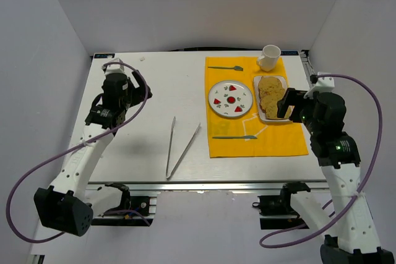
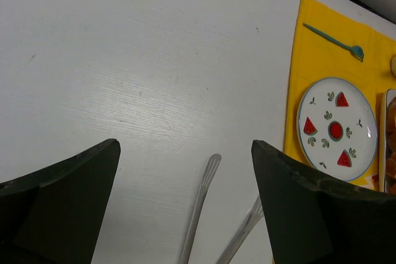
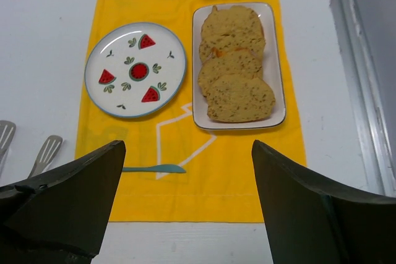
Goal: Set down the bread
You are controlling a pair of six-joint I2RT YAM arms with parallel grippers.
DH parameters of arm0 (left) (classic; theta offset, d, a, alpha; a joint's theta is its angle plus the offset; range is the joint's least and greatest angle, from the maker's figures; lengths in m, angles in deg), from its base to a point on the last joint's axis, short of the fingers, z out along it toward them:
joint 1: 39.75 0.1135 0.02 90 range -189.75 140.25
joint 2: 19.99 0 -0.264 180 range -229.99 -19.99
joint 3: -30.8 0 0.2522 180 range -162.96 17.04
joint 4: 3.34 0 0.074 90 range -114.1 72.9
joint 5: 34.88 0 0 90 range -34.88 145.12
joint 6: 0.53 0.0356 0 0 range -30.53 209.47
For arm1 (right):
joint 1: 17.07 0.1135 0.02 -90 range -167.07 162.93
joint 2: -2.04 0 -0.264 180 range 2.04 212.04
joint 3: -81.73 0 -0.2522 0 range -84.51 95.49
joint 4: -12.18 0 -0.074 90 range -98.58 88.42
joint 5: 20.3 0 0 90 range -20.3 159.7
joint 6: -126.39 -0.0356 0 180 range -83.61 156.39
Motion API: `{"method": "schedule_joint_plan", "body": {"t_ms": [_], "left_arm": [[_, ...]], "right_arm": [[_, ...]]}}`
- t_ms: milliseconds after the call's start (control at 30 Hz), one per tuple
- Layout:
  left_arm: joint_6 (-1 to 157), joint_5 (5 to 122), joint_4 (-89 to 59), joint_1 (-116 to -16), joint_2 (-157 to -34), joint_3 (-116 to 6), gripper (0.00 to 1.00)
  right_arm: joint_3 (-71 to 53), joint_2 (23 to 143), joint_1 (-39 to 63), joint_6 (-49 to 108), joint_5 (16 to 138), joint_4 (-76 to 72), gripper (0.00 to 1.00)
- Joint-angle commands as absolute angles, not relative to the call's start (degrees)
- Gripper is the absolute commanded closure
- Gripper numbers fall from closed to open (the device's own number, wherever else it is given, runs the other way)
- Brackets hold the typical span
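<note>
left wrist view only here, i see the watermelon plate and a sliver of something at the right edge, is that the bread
Observer: Yes, bread slices overlap in a white rectangular tray right of the plate.
Operator: right end effector holding one
Observer: No, the right end effector is open, with nothing between its fingers.
Operator: anything beyond the tray
Observer: A white mug stands just beyond its far end.

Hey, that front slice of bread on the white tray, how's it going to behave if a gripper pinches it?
The front bread slice looks porous, so it is probably light and soft, apt to dent or crumble under a hard pinch. It overlaps the next slice, so lifting it may drag that one. Lying flat, it shouldn't roll.
</note>
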State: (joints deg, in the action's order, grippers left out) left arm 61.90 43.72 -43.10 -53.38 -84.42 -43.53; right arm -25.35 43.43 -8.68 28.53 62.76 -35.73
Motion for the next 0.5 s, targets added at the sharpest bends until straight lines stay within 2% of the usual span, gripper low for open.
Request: {"method": "schedule_joint_plan", "body": {"t_ms": [0, 33, 100, 133, 167, 267, 467], "left_arm": [[59.34, 37.31, -43.00, -53.28, -80.46, -45.53, 0.02], [58.19, 30.32, -47.03, -53.28, -80.98, -46.84, 0.02], [62.11, 31.29, -48.91, -53.28, -81.69, -49.65, 0.02], [69.27, 37.39, -48.14, -53.28, -81.78, -49.41, 0.02], [71.87, 38.76, -48.13, -53.28, -82.48, -49.32, 0.02], [73.56, 31.25, -53.19, -53.28, -84.93, -50.54, 0.02], [71.11, 30.51, -64.26, -53.20, -88.36, -52.04, 0.02]], "right_arm": [[-23.60, 45.54, -8.54, 26.02, 66.36, -33.84, 0.11], [-23.60, 46.16, -8.45, 25.84, 67.32, -33.14, 0.11], [-23.69, 47.04, -8.54, 25.66, 68.29, -32.34, 0.11], [-23.60, 47.48, -8.54, 25.49, 68.64, -31.73, 0.11], [-23.42, 47.92, -8.54, 25.49, 69.17, -31.64, 0.11], [-21.67, 49.85, -8.54, 26.19, 71.45, -31.55, 0.11], [-20.96, 51.79, -8.54, 25.93, 71.98, -30.94, 0.11]]}}
